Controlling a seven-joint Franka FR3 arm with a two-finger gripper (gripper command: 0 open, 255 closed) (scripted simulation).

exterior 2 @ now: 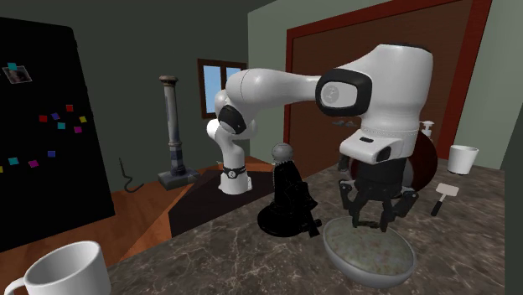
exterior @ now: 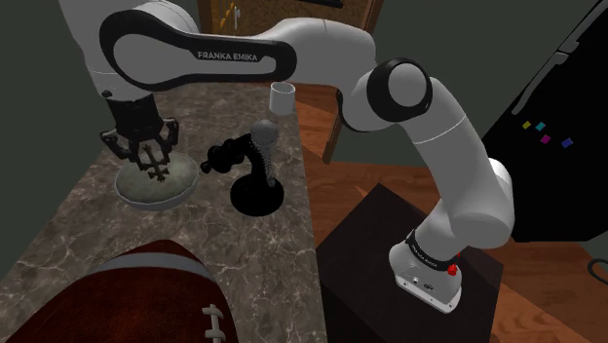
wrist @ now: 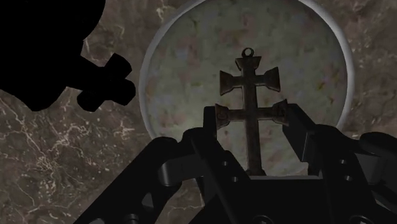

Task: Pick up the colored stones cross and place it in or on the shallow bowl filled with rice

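While the tool (wrist: pixel 252 122) clasps the dark cross (wrist: pixel 249 83) over the rice bowl (wrist: pixel 184 76), lower stem hidden, coloured stones indiscernible.

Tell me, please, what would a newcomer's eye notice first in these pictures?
First the dark cross, clasped in the black jaws over the shallow bowl on the marble counter. Next the big brown football at the shoulder view's lower left, and the black figurine beside the bowl.
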